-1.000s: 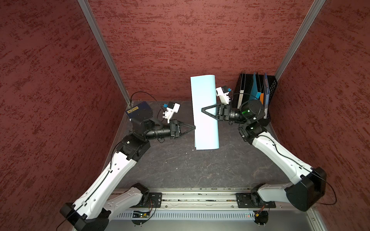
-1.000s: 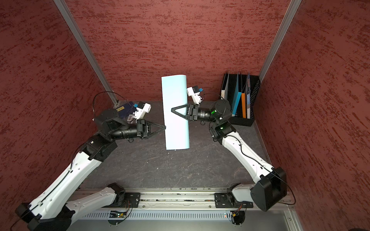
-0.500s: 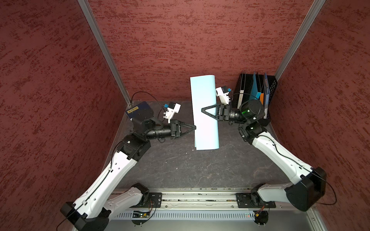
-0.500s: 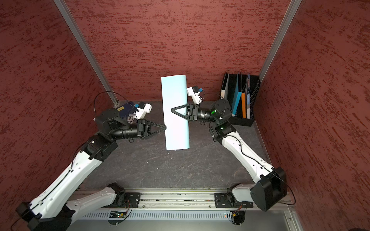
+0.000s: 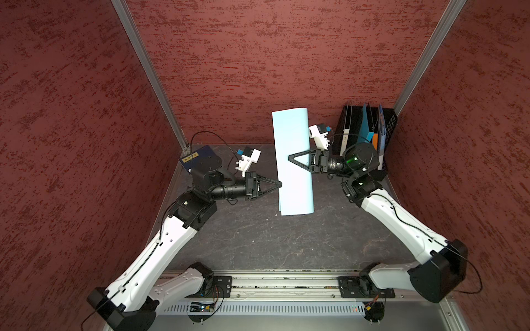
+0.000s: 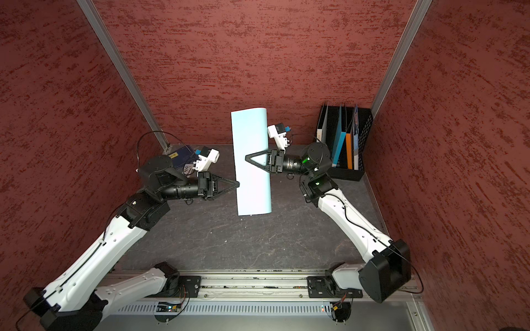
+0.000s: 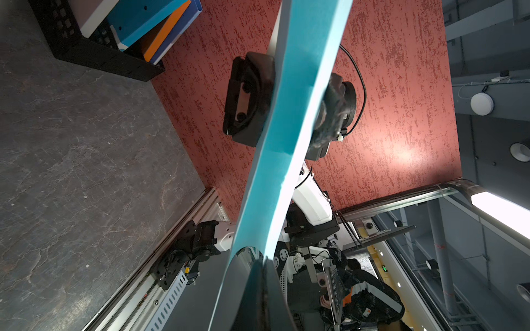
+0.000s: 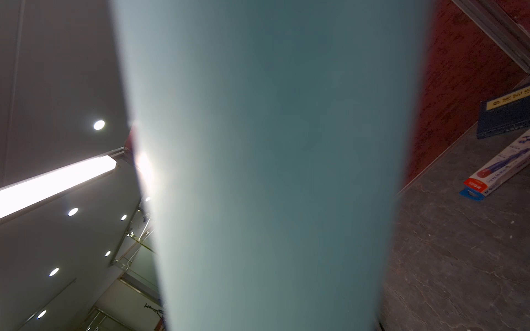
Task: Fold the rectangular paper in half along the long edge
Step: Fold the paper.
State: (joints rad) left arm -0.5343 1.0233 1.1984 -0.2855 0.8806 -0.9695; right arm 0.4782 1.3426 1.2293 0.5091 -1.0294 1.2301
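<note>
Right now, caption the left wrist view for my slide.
Edge-on: the doubled-over rectangular paper, pinched at its edge by the left gripper, with the right gripper clasping it farther along.

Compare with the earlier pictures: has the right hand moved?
No: the right hand keeps its place beside the black file rack, holding the rectangular paper.

The rectangular paper (image 5: 295,189) is hanging above the table (image 5: 286,243), toward 12 o'clock of its middle, with its looped side facing 3 o'clock. The left gripper (image 5: 279,184) is meeting its loose edges from 9 o'clock. The right gripper (image 5: 290,157) is reaching across it from 3 o'clock, nearer 12. A file rack (image 5: 391,129) is standing in the 2 o'clock corner. A booklet (image 5: 198,156) is lying at 10 o'clock, with a pen box (image 8: 499,169) just beside it.
</note>
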